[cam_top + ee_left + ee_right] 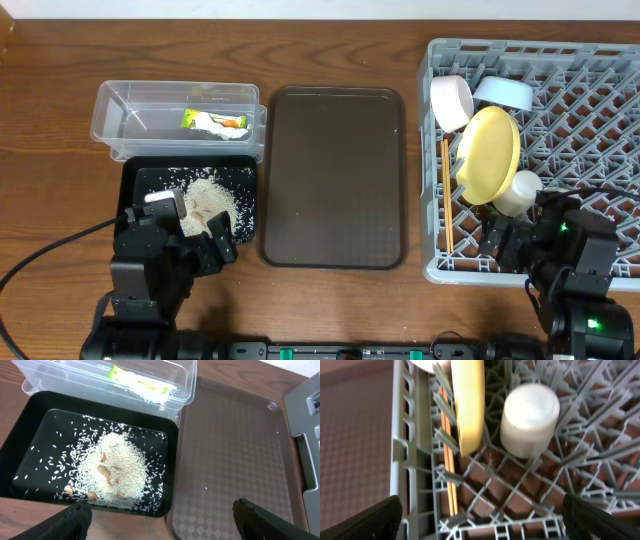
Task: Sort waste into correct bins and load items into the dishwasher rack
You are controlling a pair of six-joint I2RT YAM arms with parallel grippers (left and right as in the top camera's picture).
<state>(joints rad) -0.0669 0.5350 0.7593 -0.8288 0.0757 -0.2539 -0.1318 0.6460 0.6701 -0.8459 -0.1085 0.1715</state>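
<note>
The grey dishwasher rack [600, 70] at the right holds the white bowl [452, 100], the light blue bowl [503, 92], the yellow plate [488, 152] on edge, the small white cup [517, 192] and the chopsticks [446, 195]. The clear tub [120, 105] holds the snack wrapper [212, 122]. The black tray [140, 185] holds the rice [212, 198]. My left gripper [185, 240] is open and empty at the black tray's near edge. My right gripper [530, 245] is open and empty over the rack's near edge. The right wrist view shows the plate [470, 405], cup [530, 417] and chopsticks [451, 480].
The large dark brown serving tray [335, 175] lies between the bins and the rack; it also shows in the left wrist view [235, 455]. A black cable [50, 250] runs from the left arm toward the table's left edge.
</note>
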